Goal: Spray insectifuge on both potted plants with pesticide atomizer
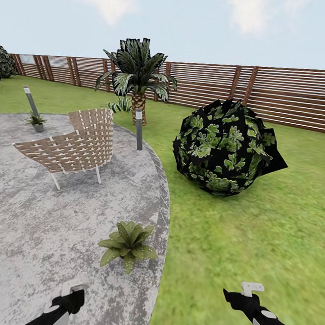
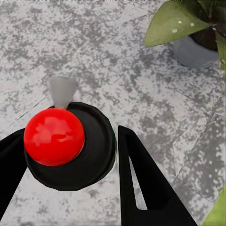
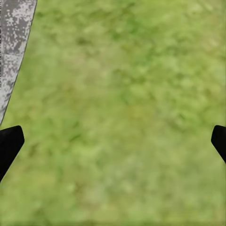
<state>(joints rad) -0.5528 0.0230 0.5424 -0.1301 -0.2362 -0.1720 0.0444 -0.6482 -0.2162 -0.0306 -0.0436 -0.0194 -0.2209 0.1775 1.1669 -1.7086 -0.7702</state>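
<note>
Atomizer (image 2: 70, 150) in left pincer (image 2: 70, 165) near potted plant (image 1: 128, 244); right pincer (image 3: 113, 141) wide.

Two potted plants (image 1: 128, 244) (image 1: 37, 120); two lamps (image 1: 138, 128) (image 1: 30, 100) (grey).

Head camera high, facing forward over patio (image 1: 36, 230) and lawn (image 1: 254, 241), left wrist camera close above paving, sharing the nearest plant (image 1: 129, 244), right wrist camera over grass

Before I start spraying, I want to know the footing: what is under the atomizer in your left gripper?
Under the atomizer in the left gripper lies grey mottled patio paving. The potted plant stands beside it. The patch directly beneath the bottle is covered.
</note>
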